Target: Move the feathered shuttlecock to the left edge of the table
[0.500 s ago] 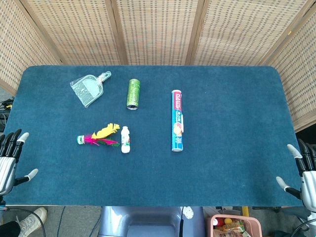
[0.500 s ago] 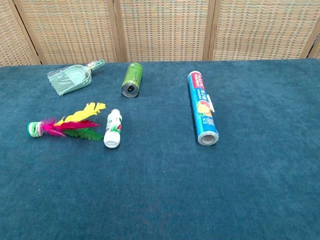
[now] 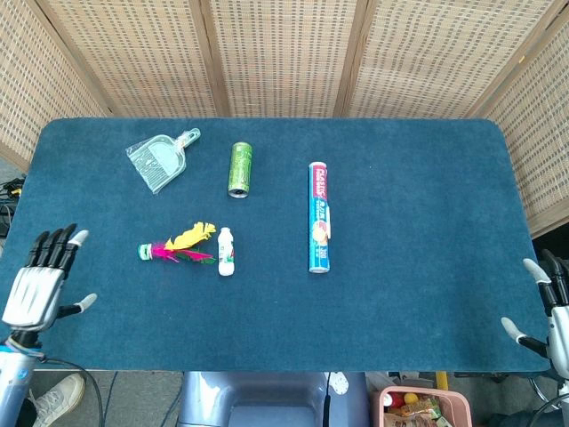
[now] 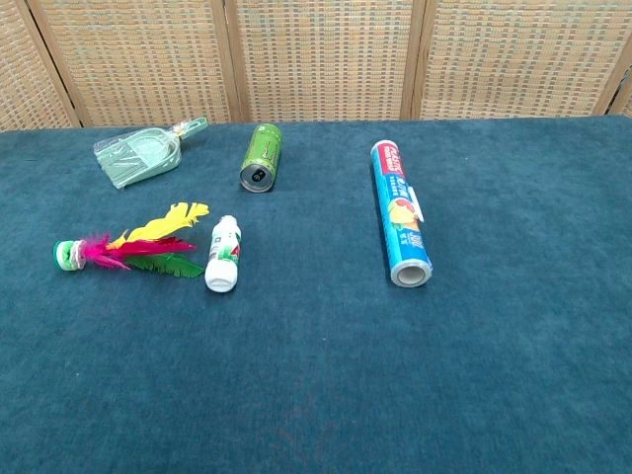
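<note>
The feathered shuttlecock (image 3: 177, 245) (image 4: 128, 247) lies flat on the blue table, left of centre, its green-and-white base pointing left and its pink, yellow and green feathers pointing right. My left hand (image 3: 43, 277) hovers at the table's front-left corner, fingers spread and holding nothing, well left of and nearer than the shuttlecock. My right hand (image 3: 551, 307) sits off the front-right corner, fingers apart and empty. Neither hand shows in the chest view.
A small white bottle (image 3: 226, 252) lies just right of the feathers. A green can (image 3: 240, 168), a clear green dustpan (image 3: 160, 160) and a long roll in blue packaging (image 3: 319, 216) lie farther back. The table's left edge (image 3: 27, 191) is bare blue felt.
My left hand has moved to the right, over the table's front-left corner. My right hand has slipped slightly lower. The objects have not moved.
</note>
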Controlling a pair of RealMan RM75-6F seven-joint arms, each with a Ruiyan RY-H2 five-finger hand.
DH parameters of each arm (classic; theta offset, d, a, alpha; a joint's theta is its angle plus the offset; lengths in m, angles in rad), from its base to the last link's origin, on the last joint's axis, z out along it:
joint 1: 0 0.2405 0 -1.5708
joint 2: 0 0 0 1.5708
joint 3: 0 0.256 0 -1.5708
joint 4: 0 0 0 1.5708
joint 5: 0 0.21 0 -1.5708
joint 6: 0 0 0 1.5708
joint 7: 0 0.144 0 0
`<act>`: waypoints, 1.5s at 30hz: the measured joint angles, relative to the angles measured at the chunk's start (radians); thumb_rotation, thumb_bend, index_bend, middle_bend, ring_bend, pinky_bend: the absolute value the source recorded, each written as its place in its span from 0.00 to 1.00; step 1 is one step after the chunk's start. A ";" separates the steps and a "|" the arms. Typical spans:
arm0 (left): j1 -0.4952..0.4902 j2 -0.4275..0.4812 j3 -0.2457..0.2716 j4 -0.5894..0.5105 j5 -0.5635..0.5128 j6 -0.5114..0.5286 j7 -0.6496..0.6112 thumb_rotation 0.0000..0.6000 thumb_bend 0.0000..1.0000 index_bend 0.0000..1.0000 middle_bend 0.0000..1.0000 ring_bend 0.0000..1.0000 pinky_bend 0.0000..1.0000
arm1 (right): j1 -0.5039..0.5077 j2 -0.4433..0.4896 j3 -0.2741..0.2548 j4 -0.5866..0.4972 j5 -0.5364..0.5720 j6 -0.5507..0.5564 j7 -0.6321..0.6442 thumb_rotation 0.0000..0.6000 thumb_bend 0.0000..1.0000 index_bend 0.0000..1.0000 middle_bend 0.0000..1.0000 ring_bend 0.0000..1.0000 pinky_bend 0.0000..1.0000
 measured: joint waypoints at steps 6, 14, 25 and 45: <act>-0.127 -0.114 -0.055 0.056 -0.045 -0.129 0.065 1.00 0.18 0.38 0.00 0.00 0.00 | 0.010 0.003 0.004 0.009 0.023 -0.029 0.025 1.00 0.00 0.00 0.00 0.00 0.00; -0.255 -0.314 -0.102 0.212 -0.148 -0.259 0.176 1.00 0.25 0.40 0.00 0.00 0.00 | 0.017 0.007 0.012 0.027 0.056 -0.058 0.066 1.00 0.00 0.00 0.00 0.00 0.00; -0.319 -0.452 -0.095 0.338 -0.224 -0.315 0.213 1.00 0.32 0.46 0.00 0.00 0.00 | 0.026 0.009 0.015 0.042 0.073 -0.082 0.096 1.00 0.00 0.00 0.00 0.00 0.00; -0.369 -0.510 -0.088 0.389 -0.248 -0.327 0.194 1.00 0.38 0.48 0.00 0.00 0.00 | 0.032 0.010 0.014 0.045 0.085 -0.099 0.101 1.00 0.00 0.00 0.00 0.00 0.00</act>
